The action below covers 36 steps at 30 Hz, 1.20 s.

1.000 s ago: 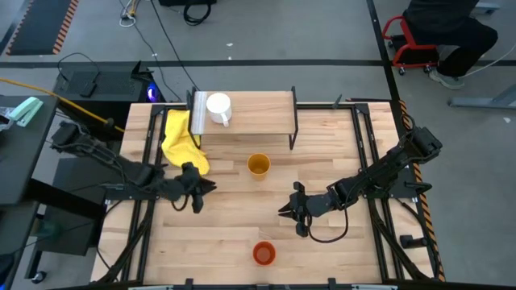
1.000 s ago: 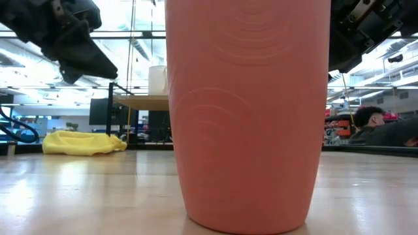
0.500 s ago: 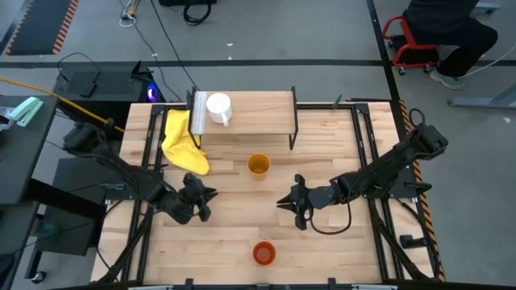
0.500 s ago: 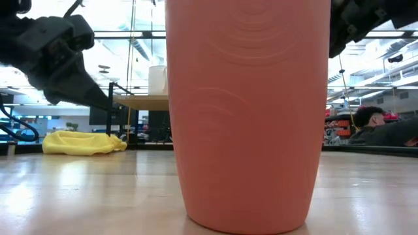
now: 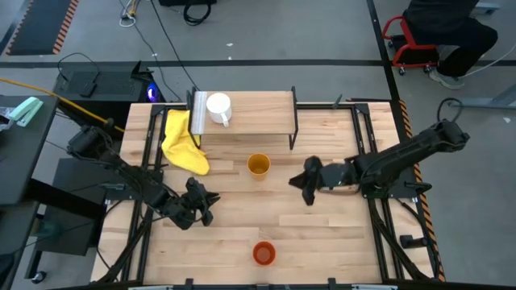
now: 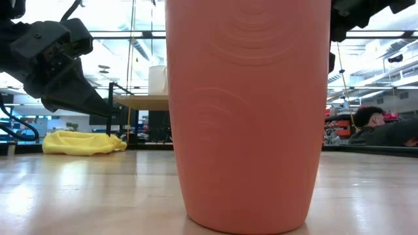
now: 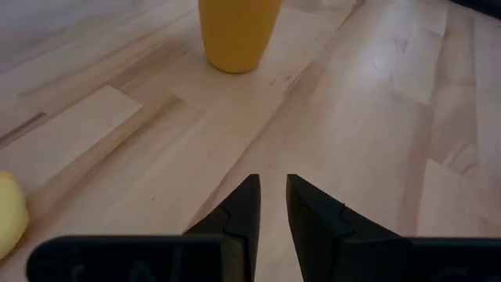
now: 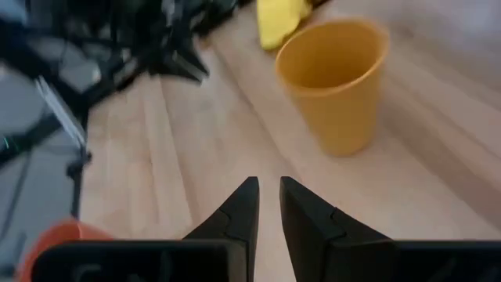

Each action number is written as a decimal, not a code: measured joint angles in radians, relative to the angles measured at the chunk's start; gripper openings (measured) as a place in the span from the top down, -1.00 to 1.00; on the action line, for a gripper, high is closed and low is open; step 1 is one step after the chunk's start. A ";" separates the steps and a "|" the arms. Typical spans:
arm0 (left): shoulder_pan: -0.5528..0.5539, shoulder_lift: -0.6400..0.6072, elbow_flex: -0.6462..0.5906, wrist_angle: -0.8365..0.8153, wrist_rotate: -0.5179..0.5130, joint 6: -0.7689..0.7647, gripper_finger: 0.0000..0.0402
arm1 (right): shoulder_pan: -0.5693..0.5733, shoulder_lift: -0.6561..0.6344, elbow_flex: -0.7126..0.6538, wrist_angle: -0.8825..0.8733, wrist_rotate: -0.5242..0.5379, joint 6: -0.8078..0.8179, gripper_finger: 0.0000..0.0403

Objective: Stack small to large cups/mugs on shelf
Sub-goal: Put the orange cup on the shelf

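Note:
The yellow-orange cup stands upright on the tabletop between both arms, also seen as the cup and the cup. The orange-red cup stands near the table's near edge and fills the low view. The white mug sits on the shelf at its left end. My left gripper hovers left of and nearer than the yellow-orange cup, fingers close together, holding nothing. My right gripper hovers right of that cup, fingers close together, holding nothing.
A yellow cloth lies crumpled by the shelf's left leg, also seen as the cloth. Black metal rails run along the table's left and right sides. A person is beyond the far right corner. Bare wood lies between the two cups.
My left gripper has moved toward the near edge and slightly right, dropping lower. My right gripper has drawn back toward the far and right edges, ending level with the yellow-orange cup. The cups, mug and cloth have stayed put.

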<state>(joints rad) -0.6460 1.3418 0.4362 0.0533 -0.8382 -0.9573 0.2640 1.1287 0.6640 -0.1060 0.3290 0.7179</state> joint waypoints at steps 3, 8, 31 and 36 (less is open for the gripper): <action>0.000 0.000 0.000 0.001 0.000 0.000 0.66 | -0.048 -0.061 0.000 -0.045 -0.032 0.050 0.69; 0.000 0.000 0.000 0.002 0.000 0.001 0.68 | -0.118 -0.117 0.000 -0.165 -0.139 0.143 0.69; -0.016 0.000 0.000 0.026 0.008 -0.001 0.66 | 0.328 0.074 0.000 -0.072 -0.106 0.472 0.69; -0.043 0.000 0.000 0.055 0.008 0.000 0.69 | 0.392 0.119 0.000 -0.073 -0.067 0.615 0.69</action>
<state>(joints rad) -0.6893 1.3418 0.4362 0.1081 -0.8307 -0.9569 0.6556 1.2478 0.6640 -0.1791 0.2615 1.3325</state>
